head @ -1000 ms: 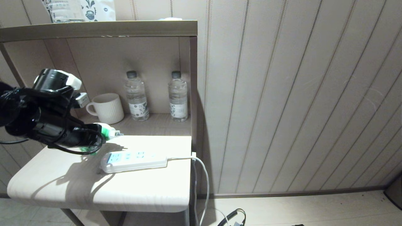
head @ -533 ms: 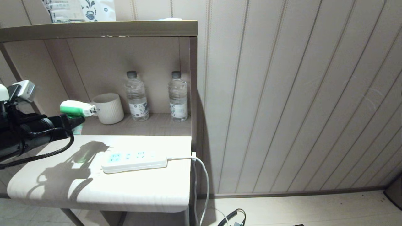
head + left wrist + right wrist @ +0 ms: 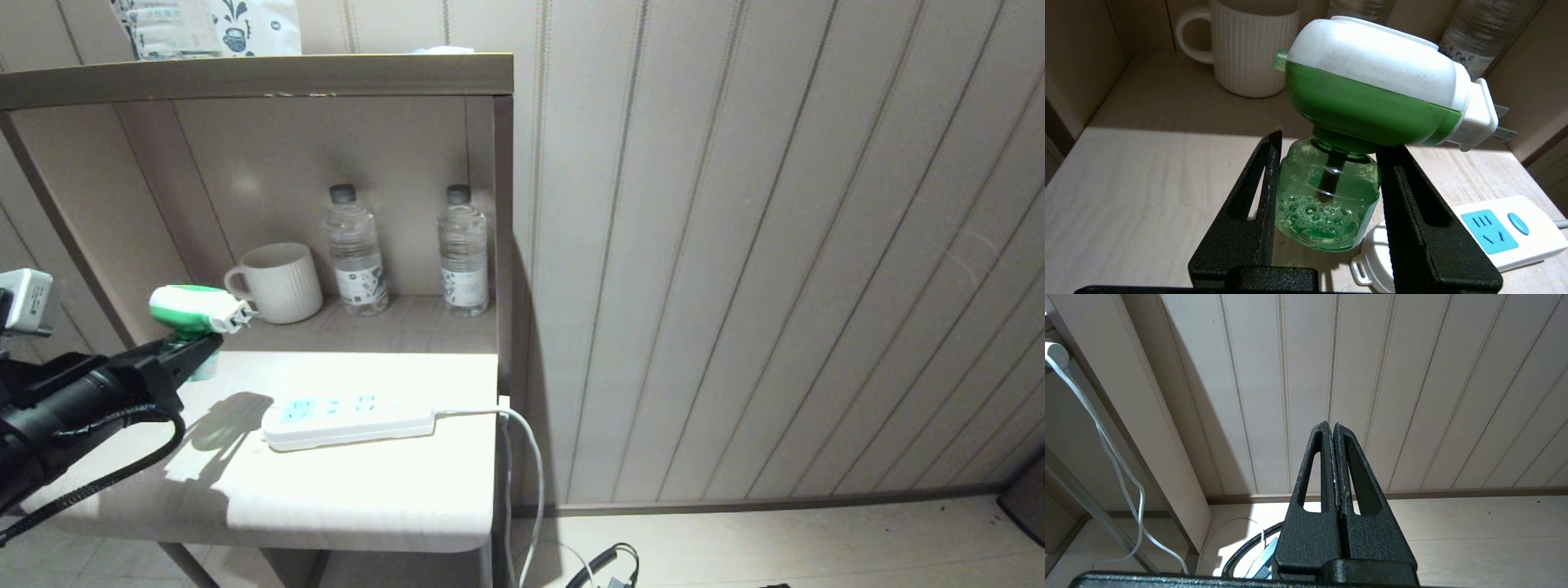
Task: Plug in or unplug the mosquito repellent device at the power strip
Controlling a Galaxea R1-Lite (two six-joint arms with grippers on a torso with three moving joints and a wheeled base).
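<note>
The mosquito repellent device (image 3: 196,309) hangs above the table's left side, clear of the power strip (image 3: 351,416). Its white-and-green head (image 3: 1372,94) is on top and its two prongs point toward the strip's side. My left gripper (image 3: 189,357) reaches in from the left and is shut on the device's green liquid bottle (image 3: 1327,200), one black finger on each side. The strip lies flat on the table with nothing plugged into its blue sockets (image 3: 1494,232). My right gripper (image 3: 1331,426) is parked low by the wall, shut and empty.
A ribbed white mug (image 3: 277,282) and two clear water bottles (image 3: 356,249) (image 3: 463,249) stand at the back of the alcove under a shelf (image 3: 261,73). The strip's white cable (image 3: 522,457) drops over the table's (image 3: 367,506) right edge.
My left arm has drawn back to the left and lifted the device away from the strip's left end. The device has turned upright with its prongs level. The strip has stayed put.
</note>
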